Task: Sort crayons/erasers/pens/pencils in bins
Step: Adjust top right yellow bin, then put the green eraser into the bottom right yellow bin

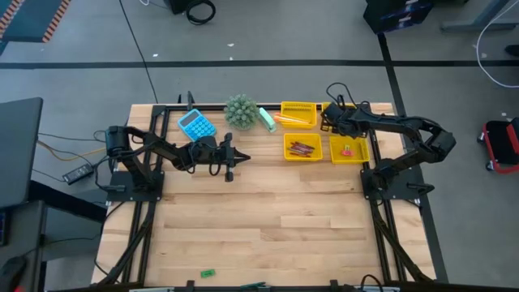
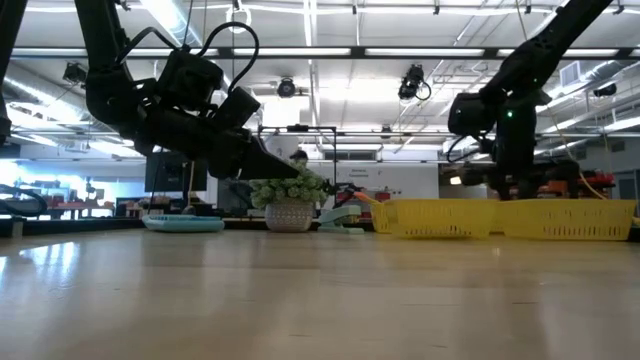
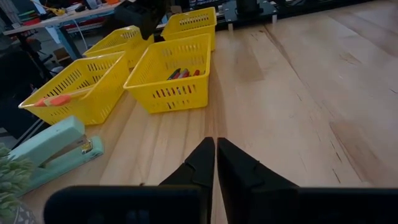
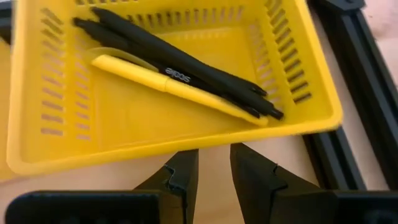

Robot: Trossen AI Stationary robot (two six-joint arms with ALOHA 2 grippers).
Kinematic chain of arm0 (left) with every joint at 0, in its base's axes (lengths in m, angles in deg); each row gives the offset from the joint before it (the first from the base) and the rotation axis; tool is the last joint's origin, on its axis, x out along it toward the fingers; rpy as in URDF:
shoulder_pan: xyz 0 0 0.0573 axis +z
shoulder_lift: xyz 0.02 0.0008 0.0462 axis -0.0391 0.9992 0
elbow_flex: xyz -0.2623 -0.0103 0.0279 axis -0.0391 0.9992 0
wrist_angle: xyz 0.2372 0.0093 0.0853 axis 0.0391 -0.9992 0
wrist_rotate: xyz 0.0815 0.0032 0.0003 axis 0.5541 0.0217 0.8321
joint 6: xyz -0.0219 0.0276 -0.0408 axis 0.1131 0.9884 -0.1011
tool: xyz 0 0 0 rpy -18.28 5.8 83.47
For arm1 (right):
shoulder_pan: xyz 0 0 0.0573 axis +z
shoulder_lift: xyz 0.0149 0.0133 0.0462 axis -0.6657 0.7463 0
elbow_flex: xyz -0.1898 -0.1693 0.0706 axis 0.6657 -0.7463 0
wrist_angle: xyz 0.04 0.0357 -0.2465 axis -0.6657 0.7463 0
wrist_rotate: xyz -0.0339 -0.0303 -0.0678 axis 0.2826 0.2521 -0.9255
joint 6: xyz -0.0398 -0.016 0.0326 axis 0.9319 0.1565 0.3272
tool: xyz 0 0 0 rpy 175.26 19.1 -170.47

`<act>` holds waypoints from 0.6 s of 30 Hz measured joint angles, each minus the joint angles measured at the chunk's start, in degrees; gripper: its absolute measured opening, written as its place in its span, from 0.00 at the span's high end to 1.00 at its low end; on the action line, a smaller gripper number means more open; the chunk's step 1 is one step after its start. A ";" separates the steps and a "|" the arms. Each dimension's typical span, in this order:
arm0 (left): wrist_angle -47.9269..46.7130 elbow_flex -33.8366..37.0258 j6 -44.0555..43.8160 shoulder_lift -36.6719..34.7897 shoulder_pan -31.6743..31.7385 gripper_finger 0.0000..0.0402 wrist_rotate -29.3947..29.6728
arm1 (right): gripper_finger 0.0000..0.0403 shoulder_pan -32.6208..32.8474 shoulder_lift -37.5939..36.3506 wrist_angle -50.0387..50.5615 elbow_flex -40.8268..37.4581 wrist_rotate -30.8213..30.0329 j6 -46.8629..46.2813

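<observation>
While my right claw [image 4: 208, 171] hangs part-open, empty, over the pens [image 4: 180, 65] in the far bin [image 4: 311, 118], I'd lift straight clear; left claw [image 3: 216, 163] nearly closed, empty, above table [image 3: 298, 93].

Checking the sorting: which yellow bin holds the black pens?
The bin directly under the right gripper, at the table's far right corner; the others hold crayons, erasers or pencils.
</observation>
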 joint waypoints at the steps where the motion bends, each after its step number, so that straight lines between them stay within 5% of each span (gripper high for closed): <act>1: 0.00 0.00 0.00 0.00 0.00 0.93 -0.02 | 0.75 0.01 0.00 -0.33 0.03 0.05 0.46; 18: 0.00 0.00 0.00 0.00 -0.02 0.93 -0.01 | 0.75 2.77 -2.56 7.91 3.13 0.43 0.60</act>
